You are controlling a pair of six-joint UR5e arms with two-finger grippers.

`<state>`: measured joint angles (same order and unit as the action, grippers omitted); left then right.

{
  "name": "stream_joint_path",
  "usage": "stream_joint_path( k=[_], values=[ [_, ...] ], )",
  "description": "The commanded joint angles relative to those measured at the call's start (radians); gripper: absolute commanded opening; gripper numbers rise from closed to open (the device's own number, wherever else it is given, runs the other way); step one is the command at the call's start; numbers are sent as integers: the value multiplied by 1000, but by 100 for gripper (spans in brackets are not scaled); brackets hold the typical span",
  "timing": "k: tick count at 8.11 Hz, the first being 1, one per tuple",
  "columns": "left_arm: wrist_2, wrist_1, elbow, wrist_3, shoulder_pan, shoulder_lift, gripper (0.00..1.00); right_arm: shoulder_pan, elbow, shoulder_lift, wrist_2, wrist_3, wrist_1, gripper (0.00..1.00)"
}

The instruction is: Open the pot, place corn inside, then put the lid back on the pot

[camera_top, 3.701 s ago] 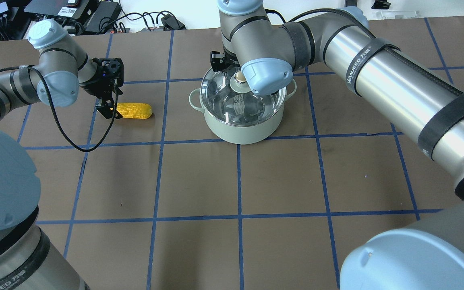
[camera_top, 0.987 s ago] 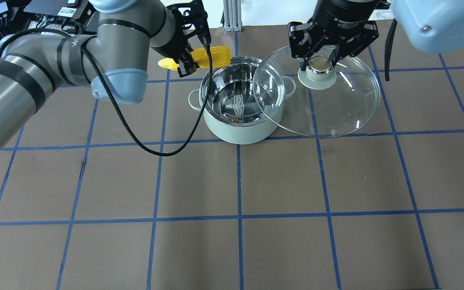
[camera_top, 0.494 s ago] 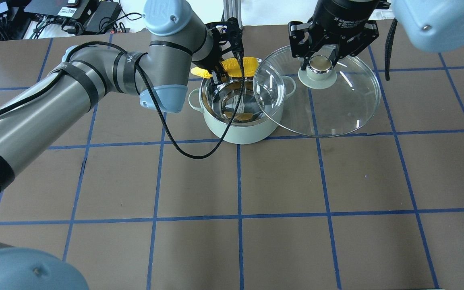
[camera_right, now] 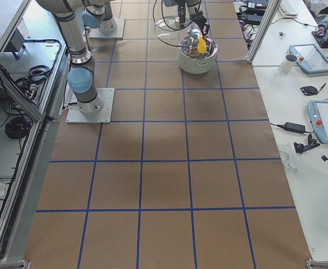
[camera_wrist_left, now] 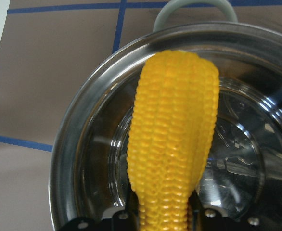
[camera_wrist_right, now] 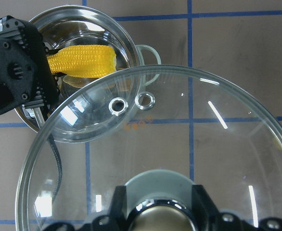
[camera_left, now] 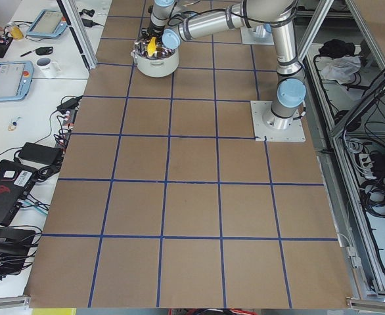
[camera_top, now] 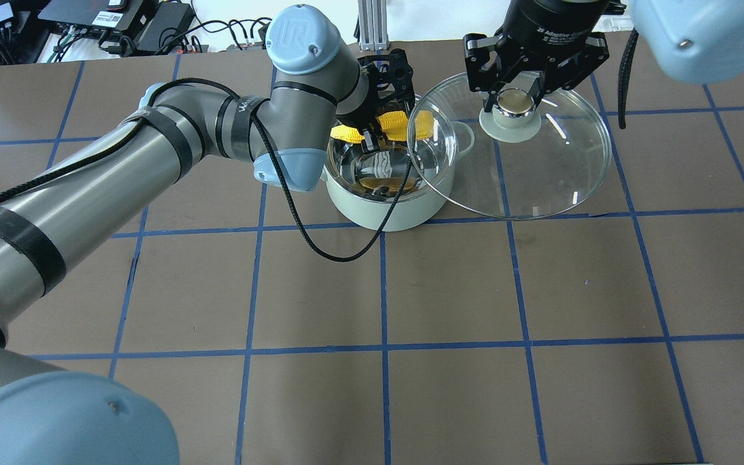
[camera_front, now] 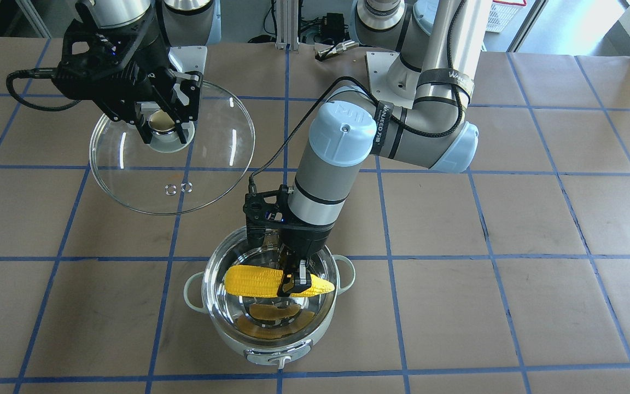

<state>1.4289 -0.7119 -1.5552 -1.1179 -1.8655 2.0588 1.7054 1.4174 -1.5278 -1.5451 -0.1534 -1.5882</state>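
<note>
Corn (camera_front: 252, 280) pinched near its tip in left gripper (camera_front: 291, 282) above pot (camera_front: 279, 354); right gripper (camera_front: 163, 126) clamps lid (camera_front: 211, 158)

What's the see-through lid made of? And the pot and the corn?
Lid: looks like clear glass; the table and its blue lines show through it.
Pot: mirror-shiny metal inside, probably steel; smooth pale green outside.
Corn: likely plastic or rubber, even bright yellow with moulded bumps.

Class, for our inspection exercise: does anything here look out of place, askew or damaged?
Nothing stands out: the pot sits upright, open; the left tool holds the corn over it; the right tool holds the lid, intact, alongside.
</note>
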Motion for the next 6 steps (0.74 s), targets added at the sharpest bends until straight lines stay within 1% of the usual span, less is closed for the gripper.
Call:
stream_joint_path(
  k=[1,2,4,5,6],
  values=[
    [1,-1,1,56,-1,18,12,-3,0,0,-1,1,1,8],
    [1,-1,1,61,-1,21,32,-3,0,0,-3,2,2,8],
    [1,0,3,181,-1,17,88,-7,-2,0,-4,6,4,8],
    [-1,-1,3,217,-1,8,100,-7,-2,0,-3,6,4,8],
    [1,-1,3,246,-1,0,100,-9,-2,-2,-3,6,5,8]
  ],
)
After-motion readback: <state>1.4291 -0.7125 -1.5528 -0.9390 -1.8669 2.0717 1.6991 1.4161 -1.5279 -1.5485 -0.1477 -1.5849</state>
